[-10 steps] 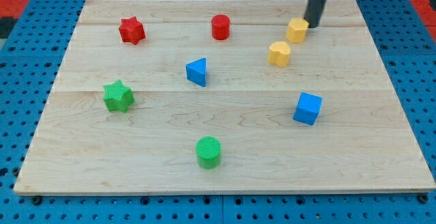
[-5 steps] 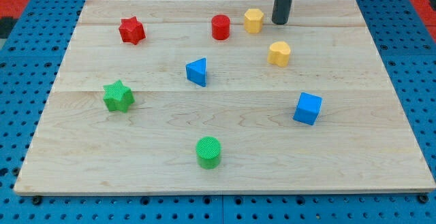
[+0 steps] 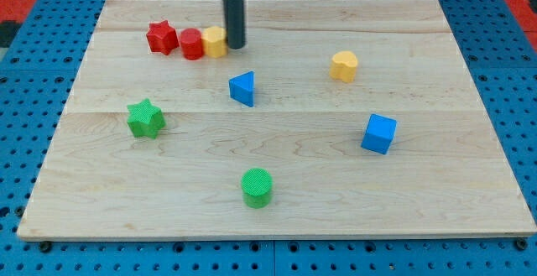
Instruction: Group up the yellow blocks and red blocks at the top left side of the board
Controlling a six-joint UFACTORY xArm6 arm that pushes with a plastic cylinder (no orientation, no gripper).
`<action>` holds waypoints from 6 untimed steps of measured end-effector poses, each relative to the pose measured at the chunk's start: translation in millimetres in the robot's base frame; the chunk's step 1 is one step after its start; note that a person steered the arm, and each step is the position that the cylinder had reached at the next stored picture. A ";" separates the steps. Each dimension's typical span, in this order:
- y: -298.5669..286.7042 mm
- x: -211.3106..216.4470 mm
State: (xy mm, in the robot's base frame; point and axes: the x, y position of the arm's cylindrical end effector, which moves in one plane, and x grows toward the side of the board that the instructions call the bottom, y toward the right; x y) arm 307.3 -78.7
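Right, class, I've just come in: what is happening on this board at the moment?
My tip is pressed against the right side of a yellow block, which sits in a row with the red cylinder and red star near the board's top left. The other yellow block lies apart, toward the view's right. The blue and green blocks are scattered lower down, away from my tip.

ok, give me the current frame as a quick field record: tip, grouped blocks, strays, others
tip: my tip against the view's right side of the yellow block
grouped: red star, red cylinder and yellow block in a row, top left
stray: yellow heart block, right of centre
others: blue triangle, blue cube, green star, green cylinder
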 end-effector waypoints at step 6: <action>227.3 7.6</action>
State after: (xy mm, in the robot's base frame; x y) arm 315.0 148.6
